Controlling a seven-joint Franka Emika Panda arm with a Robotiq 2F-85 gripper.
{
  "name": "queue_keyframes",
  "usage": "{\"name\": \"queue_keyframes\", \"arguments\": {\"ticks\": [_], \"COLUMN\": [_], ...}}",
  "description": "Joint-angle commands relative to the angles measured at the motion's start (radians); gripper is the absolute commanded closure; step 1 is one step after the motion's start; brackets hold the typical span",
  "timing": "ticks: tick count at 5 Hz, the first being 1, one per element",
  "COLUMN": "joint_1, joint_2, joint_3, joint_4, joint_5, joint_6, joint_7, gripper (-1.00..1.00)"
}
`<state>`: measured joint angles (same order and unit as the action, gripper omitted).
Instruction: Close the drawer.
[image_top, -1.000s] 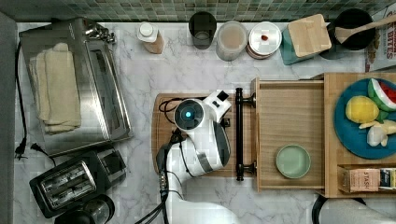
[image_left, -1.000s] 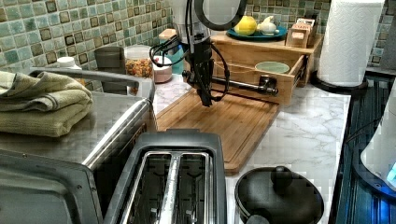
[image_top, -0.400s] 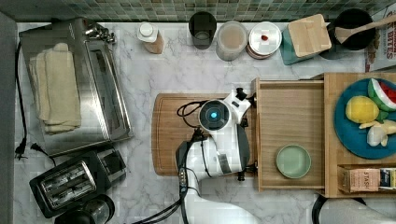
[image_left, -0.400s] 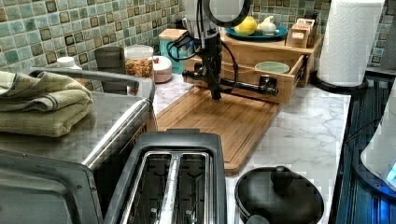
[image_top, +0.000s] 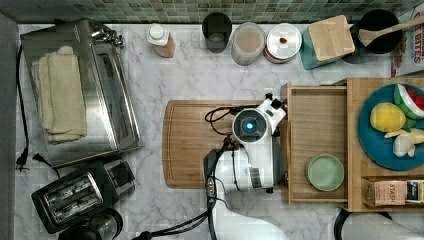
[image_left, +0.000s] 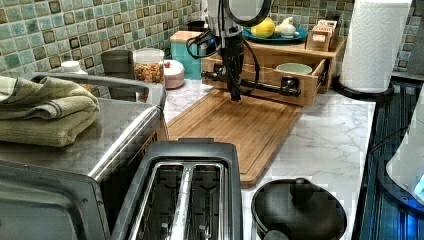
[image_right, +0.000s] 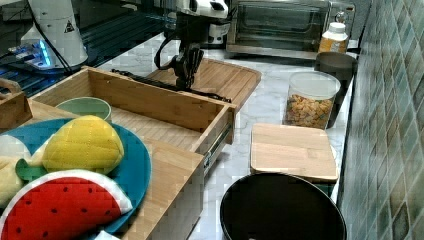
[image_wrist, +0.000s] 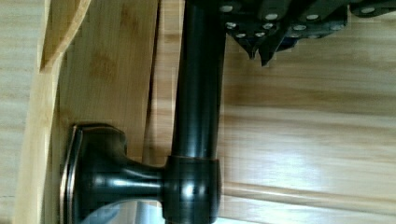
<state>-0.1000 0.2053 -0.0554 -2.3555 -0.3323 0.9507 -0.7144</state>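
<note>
The drawer (image_top: 315, 120) is a shallow light-wood box standing partly open from the cabinet, with a green bowl (image_top: 325, 172) inside. Its black bar handle (image_left: 265, 86) runs along the front panel. My gripper (image_left: 235, 95) hangs straight down over the cutting board (image_top: 195, 145), on the board side of the handle (image_wrist: 198, 93). In the wrist view the gripper (image_wrist: 261, 51) is shut with its tips together right beside the bar and nothing between them. In the right view the gripper (image_right: 186, 80) stands against the drawer (image_right: 150, 100) front.
A blue plate (image_top: 370, 145) with toy fruit and a tea box (image_top: 392, 192) sit on the cabinet top. Jars (image_top: 247, 42) line the back wall. A toaster oven (image_top: 75, 90) with folded towels and a toaster (image_top: 75, 197) stand at the top view's left.
The arm has moved toward the top view's right, from over the cutting board up to the handle. The drawer's front has slid a little toward the cabinet.
</note>
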Motion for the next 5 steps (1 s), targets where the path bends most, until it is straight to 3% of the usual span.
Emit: {"name": "queue_keyframes", "arguments": {"ticks": [1,2,3,5], "joint_1": [-0.07,-0.191,-0.23,-0.256], "joint_2": [0.005,0.047,0.1,0.086], "joint_3": [-0.299,-0.246,-0.272,-0.296], "joint_4": [0.168,0.253,0.313,0.359], "joint_5": [0.102,0.145,0.222,0.136], "joint_6": [-0.02,-0.044,0.006,-0.025], "joint_7": [-0.27,-0.393,-0.534,-0.462], "gripper": [1.0,1.0,1.0,1.0]}}
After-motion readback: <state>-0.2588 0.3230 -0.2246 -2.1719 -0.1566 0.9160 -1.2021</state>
